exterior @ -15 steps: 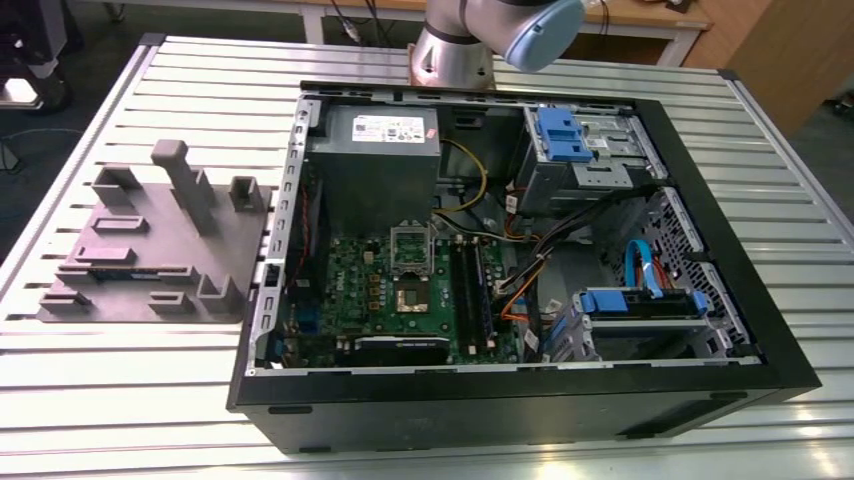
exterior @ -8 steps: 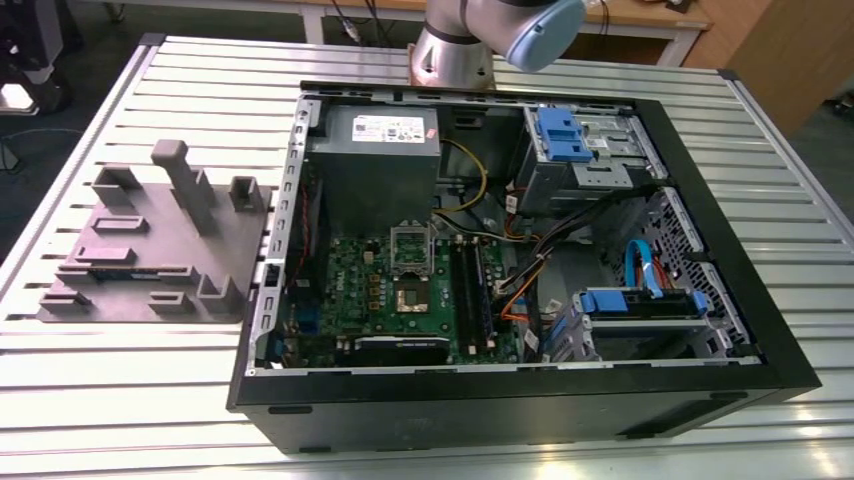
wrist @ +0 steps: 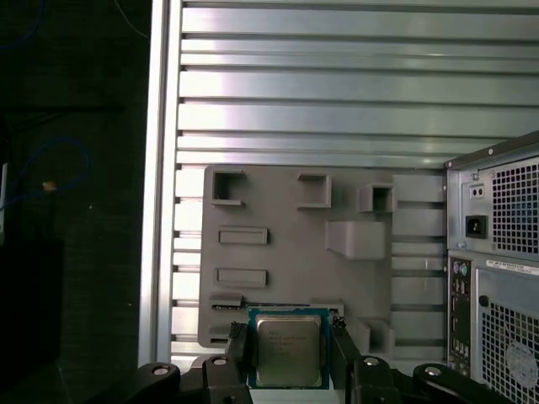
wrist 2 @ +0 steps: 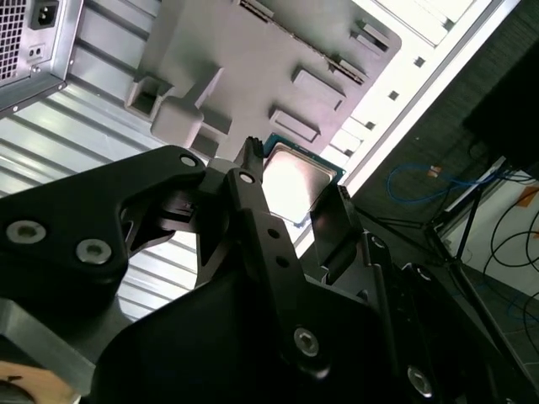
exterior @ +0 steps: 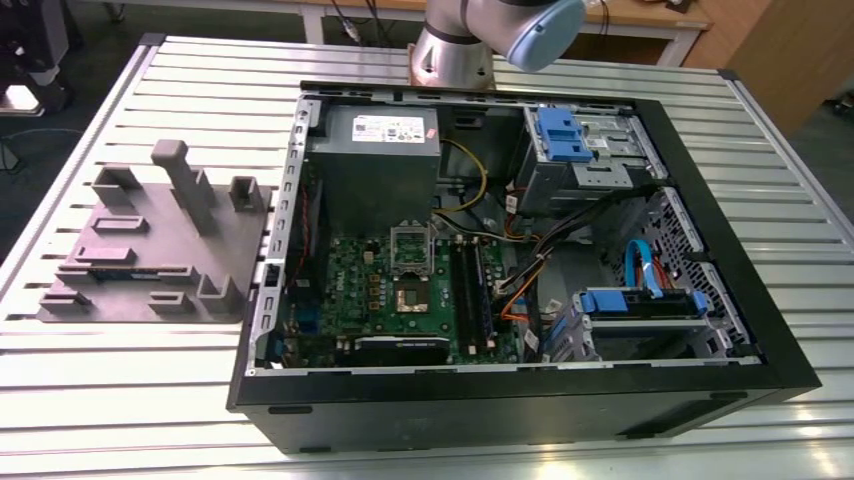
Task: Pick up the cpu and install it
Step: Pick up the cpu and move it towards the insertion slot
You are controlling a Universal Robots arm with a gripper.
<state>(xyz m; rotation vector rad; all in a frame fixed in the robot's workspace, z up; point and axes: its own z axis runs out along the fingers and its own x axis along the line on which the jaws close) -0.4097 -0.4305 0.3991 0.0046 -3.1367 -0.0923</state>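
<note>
Silver-grey cpu (wrist: 290, 352): being held in the hand, metal top facing the first wrist view's camera, thin green edge showing around it.
Hand (wrist 2: 290, 192): black, its two fingers (wrist: 239, 347) pressing in on opposite edges of the cpu and pinching it between them in both wrist views.
Grey fixture block (exterior: 147, 250): lying flat on the surface at nine o'clock from the computer case in the exterior view, posts and pockets facing up; in both wrist views it is showing behind the held cpu.
Computer case (exterior: 534, 405): lying on its side, open panel facing up, taking up the middle of the exterior view.
Motherboard (exterior: 400, 290): green, sitting inside the case toward its nine o'clock half, with the power supply (exterior: 374, 150) at twelve o'clock from it.
Arm (exterior: 461, 45): rising at twelve o'clock beyond the case.
Surface (exterior: 134, 400): slatted aluminium, carrying the block and the case.
</note>
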